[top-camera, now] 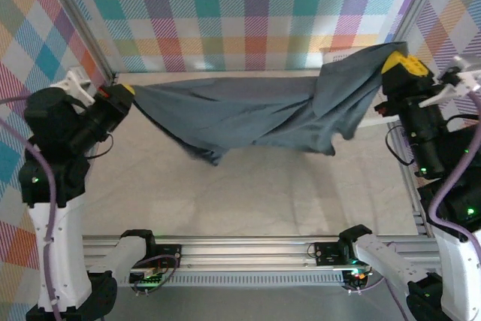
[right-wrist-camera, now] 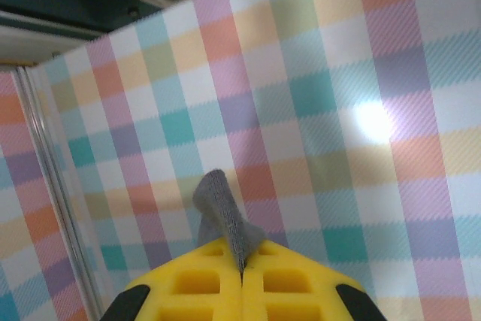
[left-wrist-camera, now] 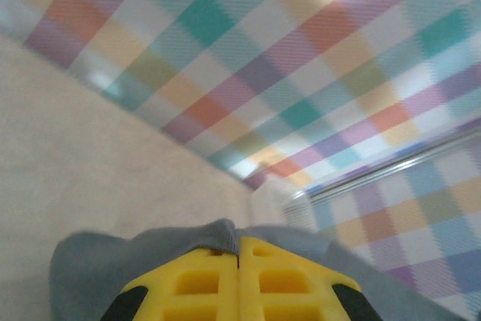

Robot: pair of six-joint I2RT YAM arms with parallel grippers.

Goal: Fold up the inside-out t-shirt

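Top external: your left gripper (top-camera: 124, 92) and right gripper (top-camera: 403, 64) each pinch the t-shirt (top-camera: 248, 114) tight, it hangs stretched above the table (top-camera: 225, 193), 0 folds made, all folding left.

We had the top camera fixed high at the near edge, looking down and forward across the worktop (top-camera: 248, 201) to the checked wall (top-camera: 248, 13). It stood far enough back to take in the whole shirt (top-camera: 248, 114) and both pincers. The left wrist camera sat close behind the left pincer (top-camera: 125, 89). It looked along the yellow fingers (left-wrist-camera: 203, 283), tilted, over worktop to wall. The right wrist camera sat as close behind the right pincer (top-camera: 402, 62) and aimed upward at the wall. All three views shared wall and shirt. The top and left wrist views also shared the worktop.
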